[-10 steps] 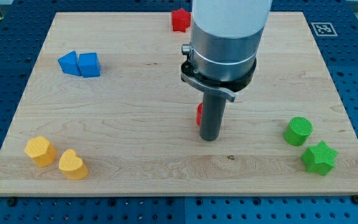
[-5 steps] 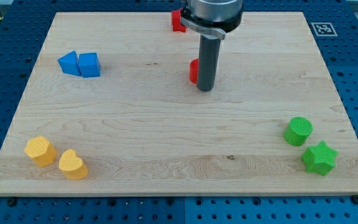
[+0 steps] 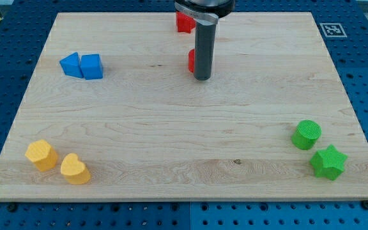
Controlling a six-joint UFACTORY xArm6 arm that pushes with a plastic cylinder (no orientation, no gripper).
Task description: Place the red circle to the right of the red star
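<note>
The red star (image 3: 184, 22) sits at the view's top edge of the wooden board (image 3: 139, 128), partly hidden by my arm. The red circle (image 3: 191, 61) is just below it, mostly hidden behind my rod, only its left sliver showing. My tip (image 3: 202, 78) rests on the board right against the red circle, at its lower right side.
Two blue blocks (image 3: 82, 66) lie side by side at the upper left. A yellow hexagon-like block (image 3: 41, 154) and a yellow heart (image 3: 74, 169) are at the lower left. A green cylinder (image 3: 306, 135) and a green star (image 3: 328, 161) are at the lower right.
My tip has slid from the board's middle toward the view's top and slightly left, pushing the red circle with it up to just below the red star.
</note>
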